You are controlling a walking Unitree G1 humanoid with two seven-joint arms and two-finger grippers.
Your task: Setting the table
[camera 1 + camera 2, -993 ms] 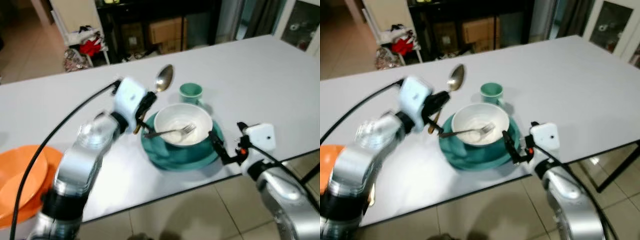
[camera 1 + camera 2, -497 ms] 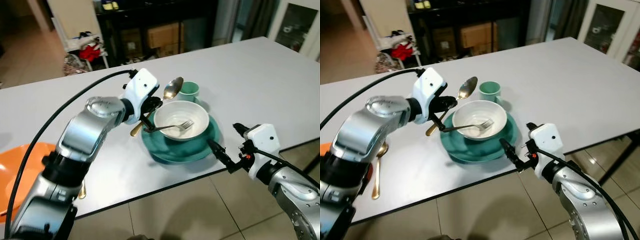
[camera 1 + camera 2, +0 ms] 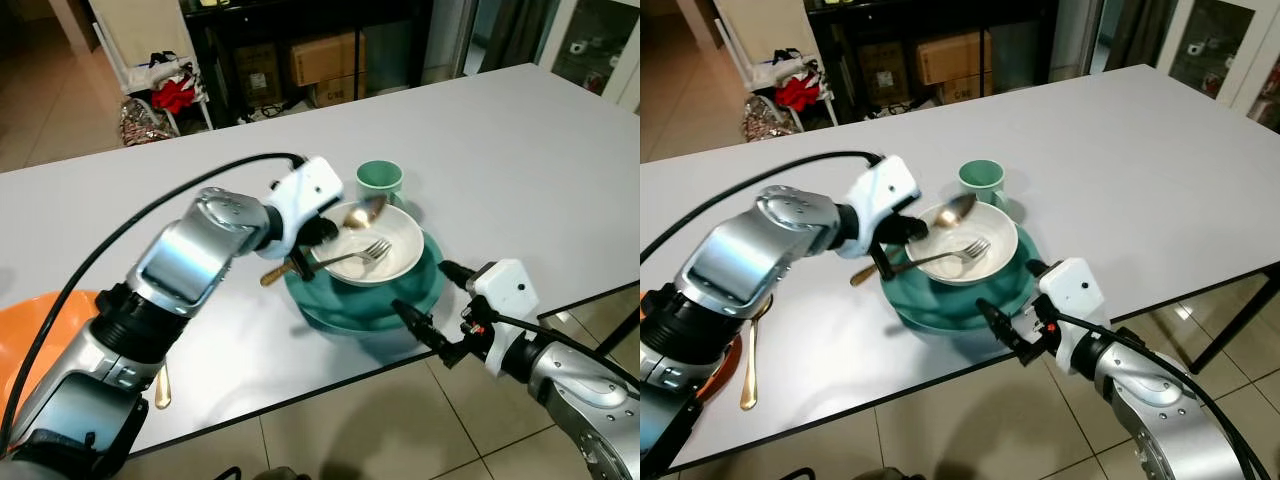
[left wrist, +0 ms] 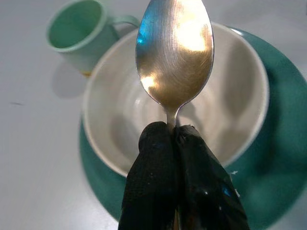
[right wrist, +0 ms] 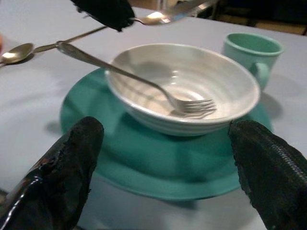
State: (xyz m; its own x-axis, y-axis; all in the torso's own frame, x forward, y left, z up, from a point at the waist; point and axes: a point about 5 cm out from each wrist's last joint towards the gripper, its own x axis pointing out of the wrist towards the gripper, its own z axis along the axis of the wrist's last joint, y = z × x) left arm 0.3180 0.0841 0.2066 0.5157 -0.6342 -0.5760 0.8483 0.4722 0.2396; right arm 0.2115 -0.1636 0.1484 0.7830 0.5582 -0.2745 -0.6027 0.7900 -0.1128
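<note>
A white bowl (image 3: 398, 243) sits on a teal plate (image 3: 322, 310) near the table's front edge. A silver fork (image 3: 364, 253) lies in the bowl, its handle sticking out to the left. My left gripper (image 4: 168, 132) is shut on a spoon (image 4: 175, 52) and holds it just above the bowl's near-left rim, with the golden handle (image 3: 275, 272) trailing behind. A green cup (image 3: 381, 181) stands behind the bowl. My right gripper (image 3: 420, 285) is open at the front edge of the plate, fingers spread toward plate and bowl (image 5: 192, 81).
An orange plate (image 3: 40, 340) lies at the table's left end, with a second gold spoon (image 3: 748, 350) beside it. The white table (image 3: 520, 150) stretches far to the right. Behind it are a dark shelf with cardboard boxes (image 3: 325, 60) and a pile of clothes (image 3: 160, 100).
My left gripper has carried the spoon down and to the right, from above the bowl's left side to just over its rim. My right gripper has drifted left along the plate's front.
</note>
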